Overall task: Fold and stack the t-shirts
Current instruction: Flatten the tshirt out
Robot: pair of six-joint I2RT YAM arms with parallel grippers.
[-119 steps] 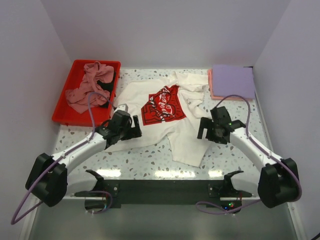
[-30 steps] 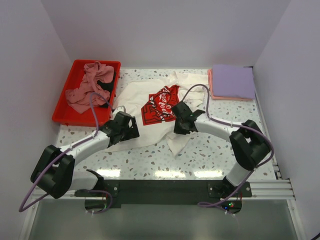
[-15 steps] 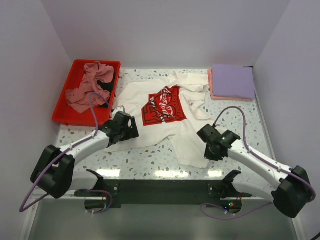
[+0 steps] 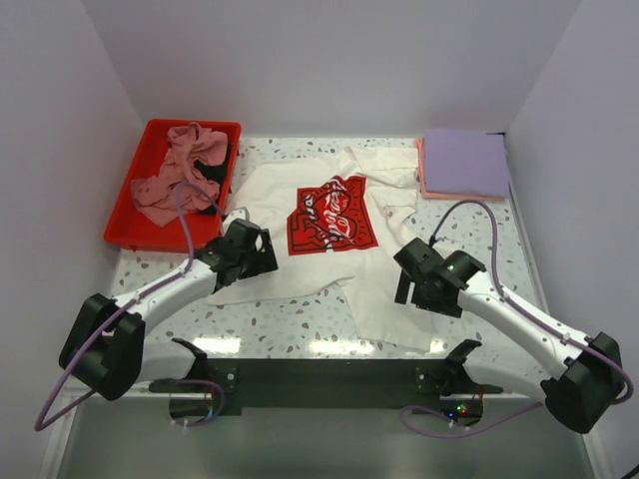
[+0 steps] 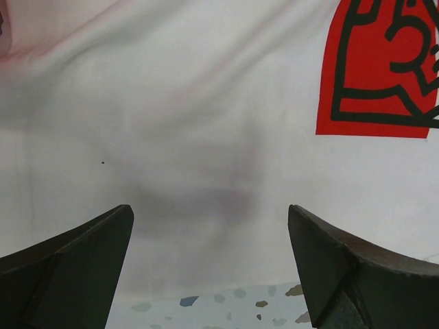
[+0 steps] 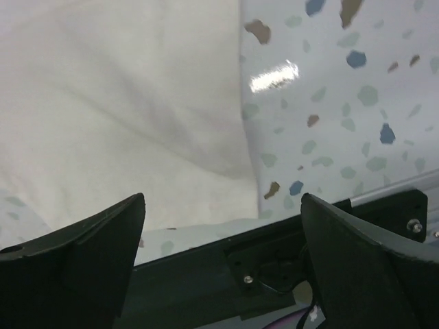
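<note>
Left gripper (image 5: 209,212) and right gripper (image 6: 223,205) gape wide, empty; dragging low could rumple the white red-printed cloth t-shirt (image 4: 310,271) beneath them.

Seeing left tool (image 5: 209,216) spread wide, nothing gripped, left arm (image 4: 160,289) stretched low toward centre. Same on right tool (image 6: 223,205): spread wide, nothing gripped, right arm (image 4: 519,314) stretched low, angled inward. Both aimed downward.
</note>
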